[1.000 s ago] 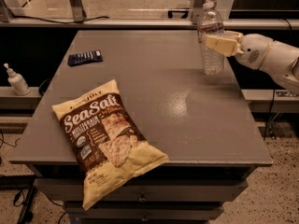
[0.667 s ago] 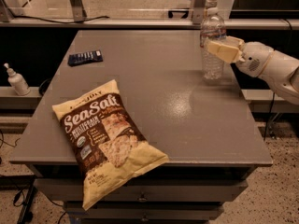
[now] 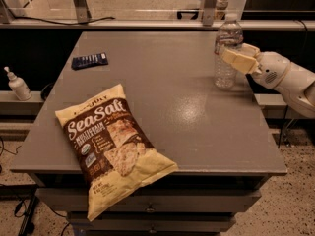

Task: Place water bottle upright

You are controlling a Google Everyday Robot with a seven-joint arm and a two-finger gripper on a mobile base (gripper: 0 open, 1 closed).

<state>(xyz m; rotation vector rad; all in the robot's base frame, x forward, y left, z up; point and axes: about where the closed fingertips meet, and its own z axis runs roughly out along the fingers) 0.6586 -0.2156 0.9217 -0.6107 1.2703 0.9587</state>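
The water bottle [image 3: 226,65] is clear and ribbed with a white cap. It stands upright near the right edge of the grey table [image 3: 167,97], its base on the tabletop. My gripper [image 3: 232,54] reaches in from the right and is shut around the bottle's middle, over the label band. A pale finger [image 3: 239,59] crosses the front of the bottle, and the other is hidden behind it. The white arm [image 3: 288,77] extends off the right side.
A large Sea Salt chip bag [image 3: 110,144] lies flat at the front left, overhanging the table's front edge. A dark flat snack bar lies at the back left. A small white pump bottle [image 3: 18,84] stands on a ledge left of the table.
The gripper has lowered the bottle slightly, so that its base now rests on the tabletop. The chip bag and the dark snack bar have not moved.
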